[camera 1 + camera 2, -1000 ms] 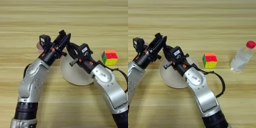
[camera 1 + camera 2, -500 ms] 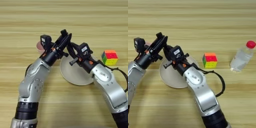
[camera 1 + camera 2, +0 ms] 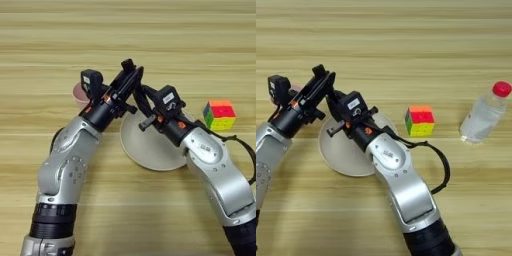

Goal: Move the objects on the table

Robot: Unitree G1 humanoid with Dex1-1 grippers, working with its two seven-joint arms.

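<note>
My left gripper (image 3: 131, 76) and right gripper (image 3: 142, 99) meet tip to tip just above the far left rim of the beige plate (image 3: 150, 145). Their black parts overlap, and I cannot pick out the slim black marker among them. The pale pink cup (image 3: 77, 93) stands on the table (image 3: 150, 40) behind my left wrist, mostly hidden by it. The multicoloured puzzle cube (image 3: 220, 114) sits untouched to the right of the plate, next to my right forearm.
A clear plastic bottle with a red cap (image 3: 483, 114) stands at the far right, beyond the cube. My two forearms cross the near half of the table on either side of the plate.
</note>
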